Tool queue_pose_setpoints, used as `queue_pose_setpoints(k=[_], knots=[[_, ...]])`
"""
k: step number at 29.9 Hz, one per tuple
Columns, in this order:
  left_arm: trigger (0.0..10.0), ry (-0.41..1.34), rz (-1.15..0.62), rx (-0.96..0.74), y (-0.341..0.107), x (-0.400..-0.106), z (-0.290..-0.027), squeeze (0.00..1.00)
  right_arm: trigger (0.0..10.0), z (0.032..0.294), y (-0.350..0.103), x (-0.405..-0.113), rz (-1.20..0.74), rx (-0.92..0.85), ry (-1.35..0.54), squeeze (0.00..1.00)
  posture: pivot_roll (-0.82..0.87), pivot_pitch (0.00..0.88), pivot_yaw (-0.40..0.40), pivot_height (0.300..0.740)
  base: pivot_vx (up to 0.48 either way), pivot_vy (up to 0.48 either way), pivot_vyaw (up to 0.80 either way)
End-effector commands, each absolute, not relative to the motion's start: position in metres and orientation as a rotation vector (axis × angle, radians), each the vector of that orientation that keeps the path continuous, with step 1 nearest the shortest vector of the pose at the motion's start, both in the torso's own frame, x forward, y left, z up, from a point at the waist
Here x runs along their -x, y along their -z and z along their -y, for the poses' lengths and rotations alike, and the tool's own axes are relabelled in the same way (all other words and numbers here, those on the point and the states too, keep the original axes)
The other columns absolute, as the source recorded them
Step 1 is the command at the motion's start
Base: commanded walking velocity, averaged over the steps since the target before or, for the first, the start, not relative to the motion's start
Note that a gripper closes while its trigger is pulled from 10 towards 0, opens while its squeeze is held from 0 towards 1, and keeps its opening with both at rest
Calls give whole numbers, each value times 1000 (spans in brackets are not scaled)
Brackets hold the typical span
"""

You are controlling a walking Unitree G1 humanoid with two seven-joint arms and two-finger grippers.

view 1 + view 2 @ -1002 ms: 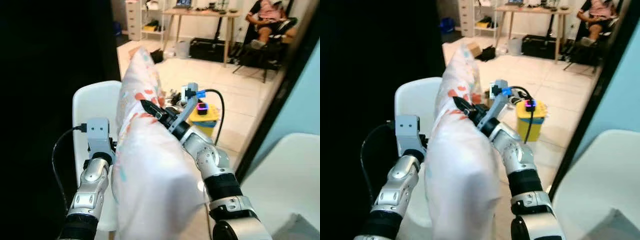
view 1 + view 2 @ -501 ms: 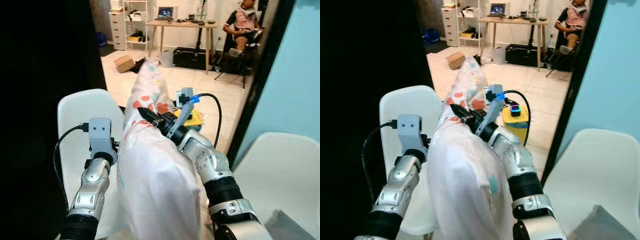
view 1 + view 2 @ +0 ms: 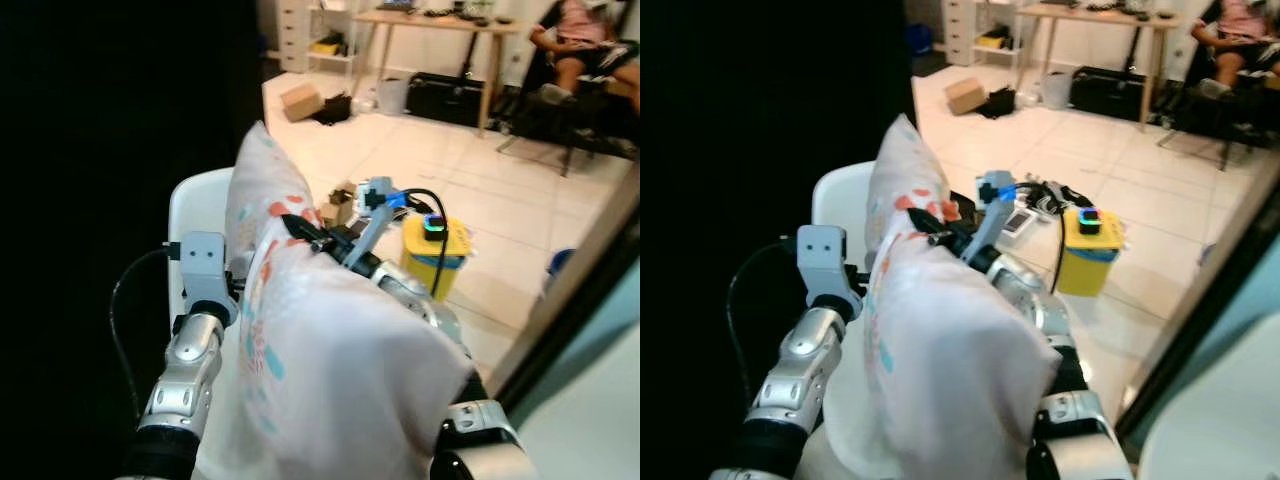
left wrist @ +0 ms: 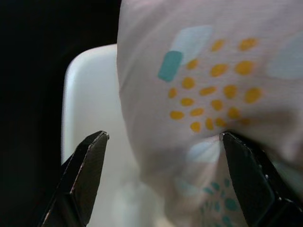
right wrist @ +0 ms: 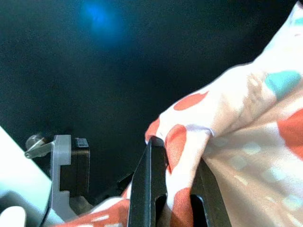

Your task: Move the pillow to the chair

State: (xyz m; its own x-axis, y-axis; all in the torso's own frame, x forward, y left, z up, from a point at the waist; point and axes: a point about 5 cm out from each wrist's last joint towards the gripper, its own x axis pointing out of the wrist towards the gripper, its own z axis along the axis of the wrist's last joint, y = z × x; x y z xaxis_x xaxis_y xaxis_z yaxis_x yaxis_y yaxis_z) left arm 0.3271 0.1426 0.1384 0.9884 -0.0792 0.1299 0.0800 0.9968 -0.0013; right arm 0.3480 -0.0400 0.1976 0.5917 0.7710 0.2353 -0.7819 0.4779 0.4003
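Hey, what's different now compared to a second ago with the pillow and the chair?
The view has swung, so most of the shift is the camera's. The pillow is still held up in front of the white chair, covering part of its backrest. The right hand stays shut on a fold of the pillow, and the left hand stays open, with one finger against the pillow's other side. Nothing has been let go.
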Motion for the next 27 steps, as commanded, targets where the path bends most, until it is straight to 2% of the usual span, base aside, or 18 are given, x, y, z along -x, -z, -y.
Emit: queue_pose_setpoints(k=[1,6,9,11,21,23,27], knots=[[10000,144,126,-32,-136,-324,-131,0,10000,34,-218,-345,107,-497,-1012,0,-202,0,-1,728,0,-480,0],[10000,142,125,-27,-136,-324,-129,0,10000,32,-217,-342,96,-501,-1046,0,-202,0,-1,728,0,-467,0],[10000,125,124,-15,-136,-324,-131,0,10000,27,-210,-337,54,-445,-1100,0,-202,0,-2,728,0,0,0],[10000,101,129,-20,-137,-325,-135,0,10000,19,-196,-326,-6,-324,-1180,0,-201,0,-4,728,0,0,0],[10000,0,162,-53,-144,-326,-151,0,10000,10,-192,-318,-32,-282,-1262,0,-195,0,-8,728,0,0,0],[10000,-100,221,-108,-161,-326,-163,0,10000,6,-181,-315,-81,-141,-1288,0,-187,0,-16,718,0,0,0],[10000,-145,262,-140,-172,-325,-168,0,10000,5,-178,-314,-91,-101,-1299,0,-183,0,-19,708,0,0,0]])
